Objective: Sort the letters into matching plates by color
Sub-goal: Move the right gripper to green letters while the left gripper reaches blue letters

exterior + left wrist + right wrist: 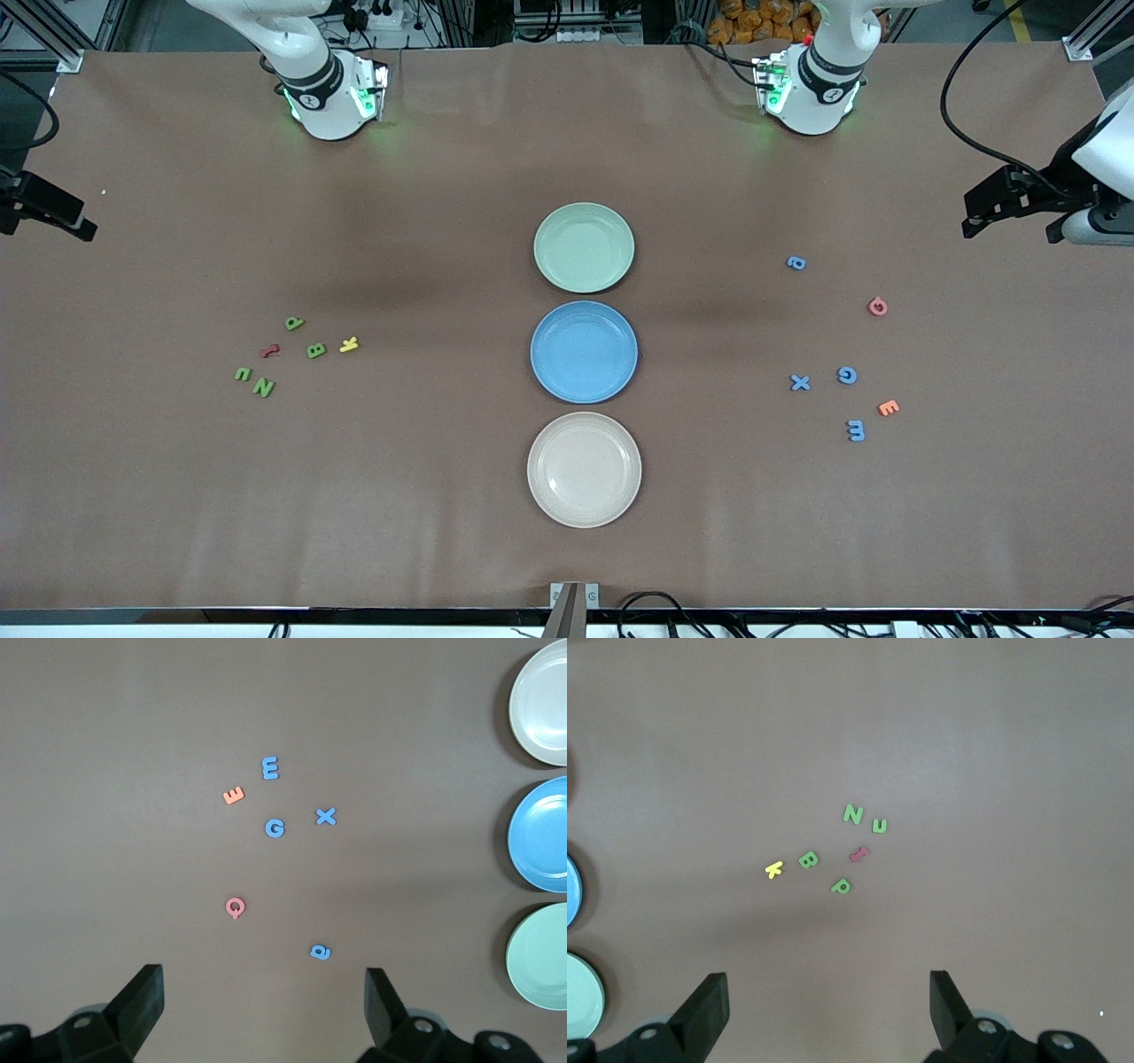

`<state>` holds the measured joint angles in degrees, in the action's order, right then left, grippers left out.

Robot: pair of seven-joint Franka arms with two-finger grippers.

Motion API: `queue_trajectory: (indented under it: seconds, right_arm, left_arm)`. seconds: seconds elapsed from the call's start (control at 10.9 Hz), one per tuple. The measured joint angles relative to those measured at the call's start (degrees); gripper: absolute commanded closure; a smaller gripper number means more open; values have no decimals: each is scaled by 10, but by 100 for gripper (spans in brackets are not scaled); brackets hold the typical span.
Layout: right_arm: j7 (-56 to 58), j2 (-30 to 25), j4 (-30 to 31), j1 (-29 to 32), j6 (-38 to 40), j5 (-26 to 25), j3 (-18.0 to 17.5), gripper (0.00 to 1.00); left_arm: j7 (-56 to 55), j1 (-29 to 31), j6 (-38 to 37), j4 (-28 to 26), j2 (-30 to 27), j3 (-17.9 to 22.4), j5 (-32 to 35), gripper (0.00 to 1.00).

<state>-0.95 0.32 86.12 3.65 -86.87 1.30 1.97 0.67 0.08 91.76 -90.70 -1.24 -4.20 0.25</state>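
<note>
Three empty plates lie in a row mid-table: pale green (584,247) nearest the robots, bright blue (584,351), then beige (584,469). Toward the right arm's end lie several green letters (263,387), a red one (270,351) and a yellow K (349,345). Toward the left arm's end lie several blue letters (800,383), a pink Q (877,307) and an orange E (888,408). My left gripper (263,983) hangs open and empty high over the blue group (275,827). My right gripper (827,985) hangs open and empty high over the green group (852,813).
The brown table cover (443,496) runs to all edges. A black cable (961,124) loops over the table corner at the left arm's end. Both arm bases (332,97) stand along the edge farthest from the front camera.
</note>
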Motion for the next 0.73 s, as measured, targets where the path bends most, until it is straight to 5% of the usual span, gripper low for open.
queue_trajectory:
  seconds: [0.73]
  right_arm:
    - [14,4,82,-4,-56,3,-1,0]
  left_arm:
    - [0,-2,1,-4,22,-1,0,0]
